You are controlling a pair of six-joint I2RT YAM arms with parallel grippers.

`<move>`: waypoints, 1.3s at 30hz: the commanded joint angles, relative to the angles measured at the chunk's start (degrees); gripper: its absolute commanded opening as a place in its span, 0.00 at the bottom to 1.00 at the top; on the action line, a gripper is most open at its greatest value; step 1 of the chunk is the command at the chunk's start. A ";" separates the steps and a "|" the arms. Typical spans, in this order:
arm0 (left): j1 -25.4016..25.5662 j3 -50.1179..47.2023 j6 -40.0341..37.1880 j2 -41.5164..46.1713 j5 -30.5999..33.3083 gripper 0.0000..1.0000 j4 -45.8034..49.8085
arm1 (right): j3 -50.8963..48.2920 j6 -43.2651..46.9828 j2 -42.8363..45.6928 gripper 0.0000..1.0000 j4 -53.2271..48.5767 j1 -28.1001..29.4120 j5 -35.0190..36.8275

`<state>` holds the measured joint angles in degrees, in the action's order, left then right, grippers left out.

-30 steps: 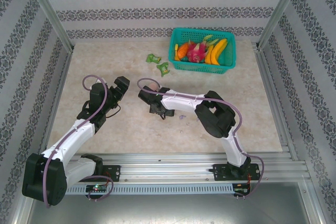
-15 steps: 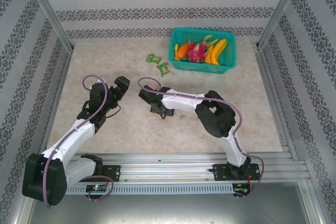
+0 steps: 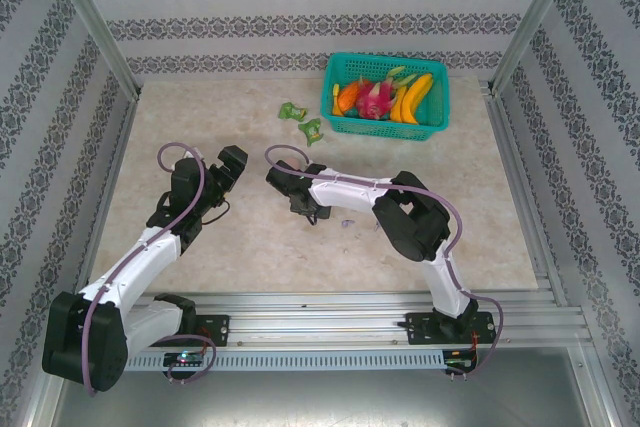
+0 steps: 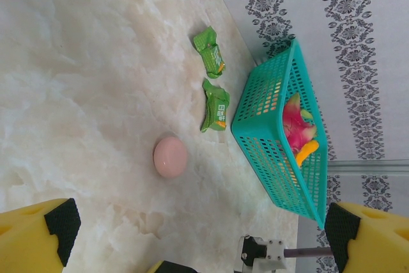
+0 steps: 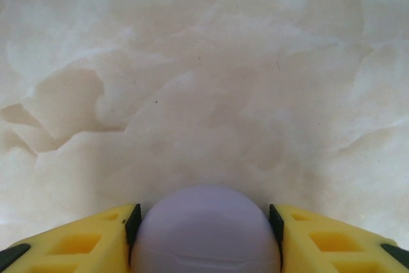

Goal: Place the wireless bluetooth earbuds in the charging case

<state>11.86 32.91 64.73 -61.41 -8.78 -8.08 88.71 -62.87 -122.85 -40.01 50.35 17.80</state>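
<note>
Both jaws of the right gripper [image 5: 204, 218] clamp the purple charging case [image 5: 206, 241], touching it at 9 and 3 o'clock. Left gripper [image 4: 203, 225] jaws wide apart; pink charging case [image 4: 170, 156] on table [image 4: 77, 62] near 12 o'clock, untouched.

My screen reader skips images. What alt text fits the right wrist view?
A round pale purple case sits between two yellow fingers, their black pads against its sides, at the bottom of the frame. Beyond it lies a cream marble-patterned table.
</note>
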 commanded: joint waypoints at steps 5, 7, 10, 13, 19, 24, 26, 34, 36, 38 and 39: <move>-0.91 -0.51 -3.39 -1.98 -3.32 1.00 -2.13 | -3.31 -1.06 3.00 0.43 1.89 -0.86 0.54; -0.99 -1.02 -4.74 -2.88 -5.08 1.00 -3.00 | -3.92 -0.94 4.37 0.44 2.64 -1.25 0.48; -0.92 -2.84 -6.97 -4.37 -7.89 1.00 -5.51 | -4.72 -0.94 6.32 0.43 3.76 -2.28 0.22; -0.91 -5.57 -9.18 -6.53 -10.88 1.00 -10.28 | -4.82 -0.74 7.35 0.44 4.62 -3.85 -0.80; 0.15 -10.51 -12.78 -15.27 -19.59 1.00 -28.17 | -4.62 -0.46 8.10 0.43 6.55 -7.34 -3.42; 3.01 -10.61 -14.32 -23.34 -22.82 0.99 -39.15 | -4.07 -0.85 8.65 0.43 7.81 -9.45 -5.76; 4.49 -10.24 -14.69 -26.05 -22.90 0.97 -42.11 | -3.89 -1.21 8.93 0.44 8.25 -10.35 -6.90; 10.69 -9.21 -14.73 -35.53 -18.94 0.82 -53.52 | -3.69 -3.97 9.38 0.44 9.93 -12.48 -11.15; 12.16 -8.59 -14.43 -37.72 -17.78 0.76 -56.13 | -3.85 -5.20 9.31 0.44 10.49 -12.79 -12.23; 13.41 -7.72 -13.76 -40.19 -16.19 0.71 -58.32 | -4.06 -6.58 9.29 0.43 11.25 -12.90 -13.43; 13.98 -7.28 -13.29 -41.57 -15.31 0.70 -59.83 | -4.29 -7.36 9.23 0.44 11.71 -13.05 -14.07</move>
<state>24.36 23.88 51.29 -100.64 -26.92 -59.31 84.25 -67.13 -115.18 -29.69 37.78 6.31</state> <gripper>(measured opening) 0.701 0.479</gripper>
